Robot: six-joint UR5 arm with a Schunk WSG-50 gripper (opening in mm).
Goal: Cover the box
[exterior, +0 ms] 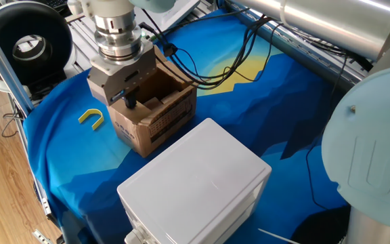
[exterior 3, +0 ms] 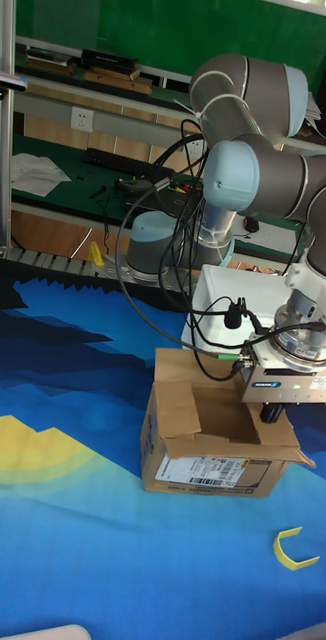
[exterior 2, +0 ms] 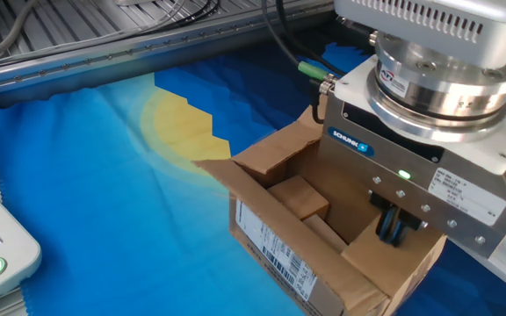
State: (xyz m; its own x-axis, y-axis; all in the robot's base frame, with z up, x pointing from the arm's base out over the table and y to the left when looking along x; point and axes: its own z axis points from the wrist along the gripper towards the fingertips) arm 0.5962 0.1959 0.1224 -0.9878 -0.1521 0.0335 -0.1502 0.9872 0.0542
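The cardboard box (exterior: 153, 112) (exterior 2: 319, 237) (exterior 3: 216, 440) sits on the counter, on a blue cloth (exterior: 263, 108) (exterior 2: 104, 202) (exterior 3: 73, 540) with a yellow patch printed on it. Its top is open: in the other fixed view one flap stands up at the far side, one splays outward toward the yellow patch, and two smaller flaps lie folded down inside. A white shipping label with a barcode (exterior 2: 281, 248) (exterior 3: 211, 472) is stuck on one side wall, and black print shows on the side seen from one fixed view.

The gripper (exterior: 130, 100) (exterior 2: 395, 226) (exterior 3: 272, 411) hangs over one end of the box, its silver body just above the rim. Its dark fingers (exterior 2: 390, 230) reach down to the flap at that end. The jaws are narrow, the two fingers drawn close together with nothing visibly between them; whether they touch the flap cannot be told for certain. A green light glows on the gripper body in the other fixed view.

A large white plastic box (exterior: 195, 186) with a closed lid stands just beside the cardboard box, nearer the camera in one fixed view. A yellow U-shaped piece (exterior: 92, 118) (exterior 3: 295, 550) lies on the cloth near the cardboard box, apart from it. Black cables (exterior: 208, 61) (exterior 3: 173, 250) hang in the air between the arm and the gripper.
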